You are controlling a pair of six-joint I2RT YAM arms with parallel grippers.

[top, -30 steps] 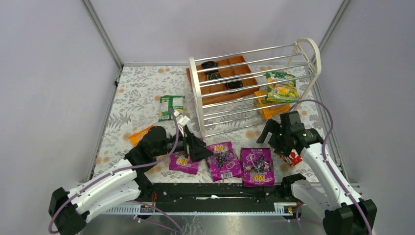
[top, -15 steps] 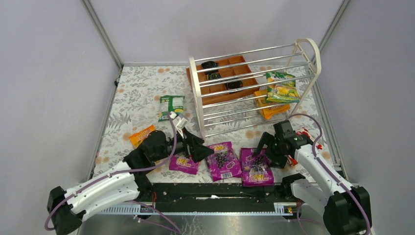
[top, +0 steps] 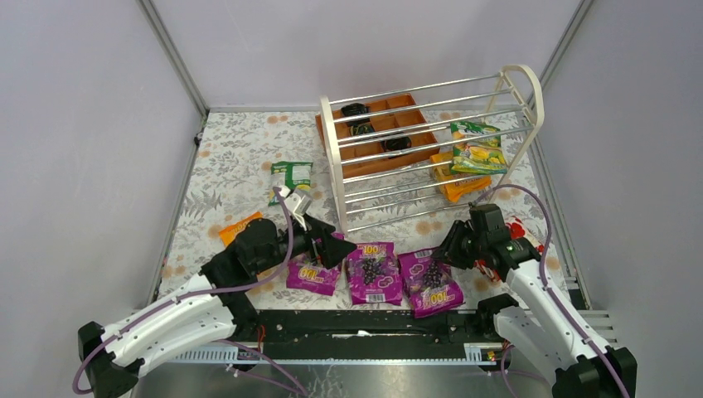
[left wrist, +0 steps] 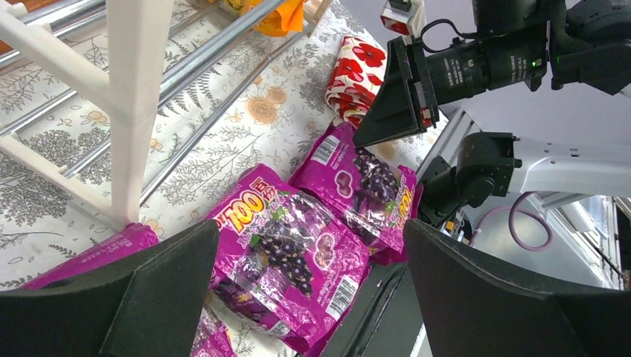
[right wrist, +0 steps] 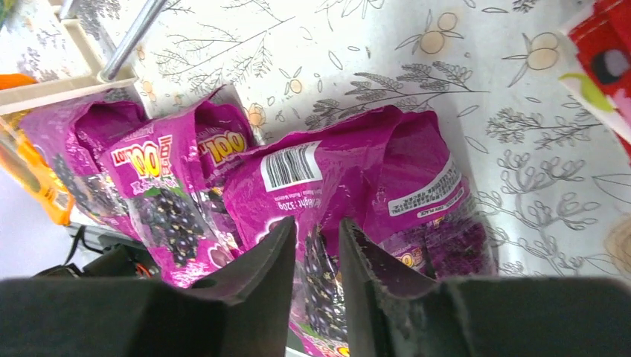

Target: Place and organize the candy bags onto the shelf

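Floral tablecloth [top: 224, 157] | magenta candy bags [top: 372, 272] read "100" | rightmost bag [right wrist: 350, 178]: barcode

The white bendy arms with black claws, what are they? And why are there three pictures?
They are two robot arms, bolted at the table's near edge. One camera looks down from above; the other two sit on the wrists, so you see black fingers up close. On the flowery tablecloth lie three shiny magenta grape candy bags, a green-white bag and an orange bag. The white rack with chrome rods already carries a green-yellow bag and another orange one. The left gripper is wide open above the magenta bags, holding nothing. The right gripper has its fingers nearly together at the rightmost magenta bag; whether it pinches it, I cannot tell. A red-and-white package lies beside it.
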